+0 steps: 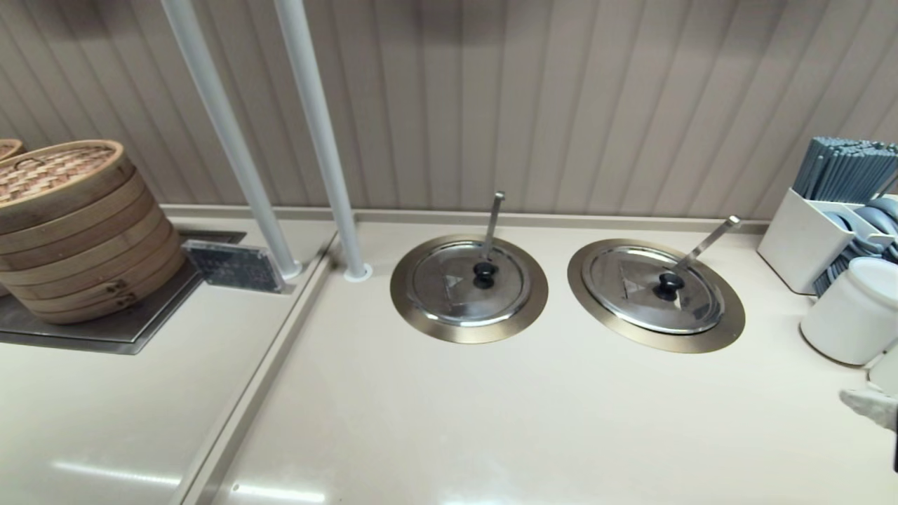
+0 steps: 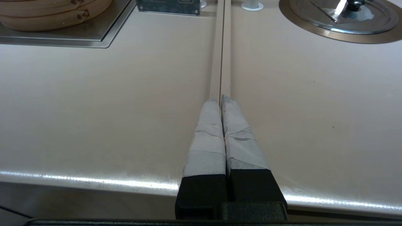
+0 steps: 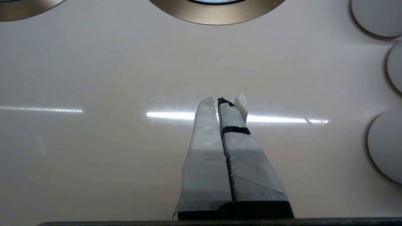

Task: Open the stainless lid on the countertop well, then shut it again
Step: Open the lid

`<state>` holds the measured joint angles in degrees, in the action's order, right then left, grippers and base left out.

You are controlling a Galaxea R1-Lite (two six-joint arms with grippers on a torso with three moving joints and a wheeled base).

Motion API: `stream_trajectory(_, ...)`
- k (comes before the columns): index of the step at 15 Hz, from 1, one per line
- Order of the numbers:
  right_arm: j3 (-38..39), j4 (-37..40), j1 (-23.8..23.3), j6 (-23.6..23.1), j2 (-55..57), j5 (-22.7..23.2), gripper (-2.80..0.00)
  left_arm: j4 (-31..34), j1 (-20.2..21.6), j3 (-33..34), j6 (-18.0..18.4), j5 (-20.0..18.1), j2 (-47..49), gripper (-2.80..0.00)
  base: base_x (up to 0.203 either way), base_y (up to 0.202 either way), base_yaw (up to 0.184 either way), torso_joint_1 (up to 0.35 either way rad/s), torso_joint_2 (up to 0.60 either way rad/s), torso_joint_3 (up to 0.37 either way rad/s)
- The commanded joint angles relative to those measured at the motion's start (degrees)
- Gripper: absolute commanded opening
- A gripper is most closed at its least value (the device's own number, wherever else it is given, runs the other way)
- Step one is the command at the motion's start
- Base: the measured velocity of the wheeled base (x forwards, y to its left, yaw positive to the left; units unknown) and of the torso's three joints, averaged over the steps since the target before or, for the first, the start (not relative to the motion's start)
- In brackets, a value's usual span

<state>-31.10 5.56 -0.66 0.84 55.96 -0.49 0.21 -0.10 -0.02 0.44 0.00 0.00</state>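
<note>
While the right gripper (image 3: 223, 102) hovers clenched and empty over the bare cream tabletop (image 1: 491, 421) and the left gripper (image 2: 220, 99) sits pressed closed near its front edge, nothing looks begun. The round shiny stainless lid (image 1: 649, 291) with its slanting ladle handle rests shut on the bronze-collared countertop well (image 1: 722, 326), well apart from both, so opening and closing remain. No readable writing shows; the small dark placard (image 1: 235, 266) is illegible.

The round shiny steel lid with a slanting ladle handle (image 1: 649, 291) has a black knob; its wide collar (image 1: 726, 330) is bronze, the table (image 1: 491, 421) cream, the bamboo steamer stack (image 1: 77, 224) tan.
</note>
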Motion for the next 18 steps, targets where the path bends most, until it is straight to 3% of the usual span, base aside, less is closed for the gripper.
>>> stream_trajectory(1,-4.4,-2.8,-0.2,0.5,20.3,0.0,-2.80,0.0,0.0,0.0,0.0,0.0,0.0,-2.80,0.000,0.000,0.000,0.000,0.00,0.000)
stream_trajectory(3,-5.6,-14.2,-0.2,0.6,30.7,-0.2,-2.80,0.1,0.0,0.0,0.0,0.0,0.0,-2.80,0.000,0.000,0.000,0.000,0.00,0.000)
stream_trajectory(6,-5.7,-40.0,-0.2,-0.7,43.6,-3.0,-2.80,0.0,0.0,0.0,0.0,0.0,0.0,-2.80,0.000,0.000,0.000,0.000,0.00,0.000)
stream_trajectory(8,-7.1,-49.4,-0.2,-1.0,49.5,-4.3,-2.80,0.0,0.0,0.0,0.0,0.0,0.0,-2.80,0.000,0.000,0.000,0.000,0.00,0.000)
stream_trajectory(10,-10.9,-52.2,-0.3,-0.5,52.3,-5.9,-2.80,0.1,0.0,0.0,-0.1,0.0,0.0,-2.80,0.000,0.000,0.000,0.000,0.00,0.000)
stream_trajectory(14,-17.7,-50.0,-1.8,0.2,56.0,-7.4,-2.80,0.0,0.0,-0.1,0.0,0.0,0.0,-2.80,0.000,0.000,0.000,0.000,0.00,0.000)
stream_trajectory(15,-17.8,-49.8,-1.8,0.2,56.7,-7.5,0.00,0.0,0.0,0.0,0.0,0.0,0.0,-2.80,0.000,0.000,0.000,0.000,0.00,0.000)
stream_trajectory(18,-20.8,-49.9,-2.4,0.4,60.6,-7.5,0.00,0.0,0.0,0.0,0.0,0.0,0.0,-2.80,0.000,0.000,0.000,0.000,0.00,0.000)
